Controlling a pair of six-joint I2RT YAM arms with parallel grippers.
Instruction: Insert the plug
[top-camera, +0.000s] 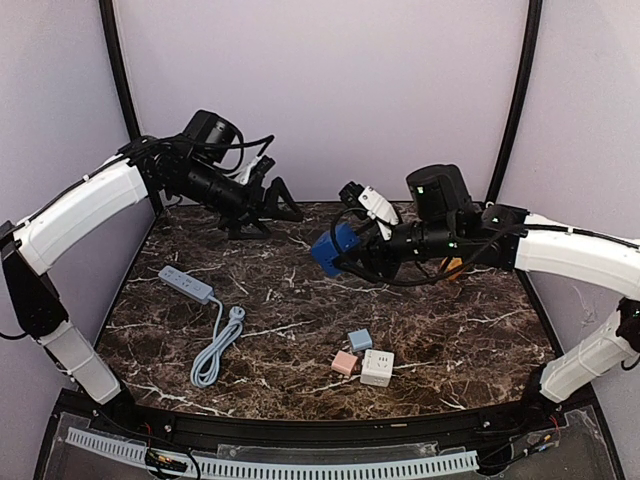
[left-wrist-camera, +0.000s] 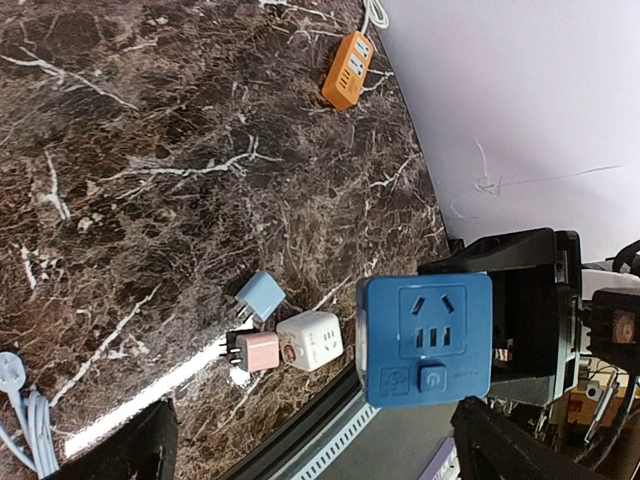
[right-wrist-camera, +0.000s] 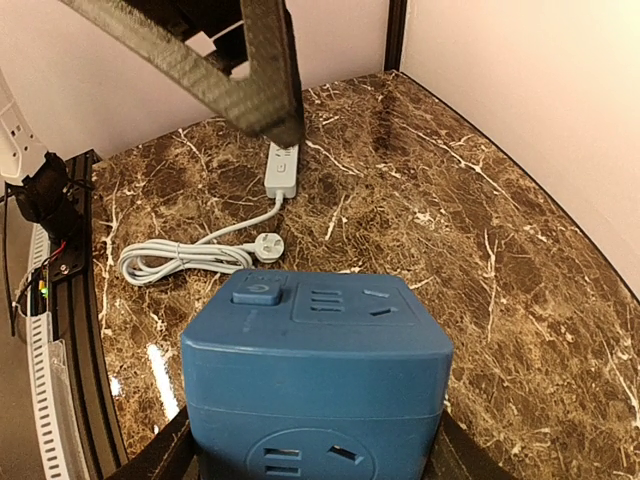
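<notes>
Blue plastic cube socket (top-camera: 333, 248) clamped in right fingers (right-wrist-camera: 160, 460); left fingers (left-wrist-camera: 125, 445) apart, well above ungrasped pale cable plug (top-camera: 237, 313); insertion pending.

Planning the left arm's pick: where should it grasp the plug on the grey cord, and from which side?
Probably best to take the plug by its body, pinched across its two flanks, coming straight down from above. It lies flat on the table, apart from the power strip, with only its cord trailing off one end, so both flanks look free.
</notes>
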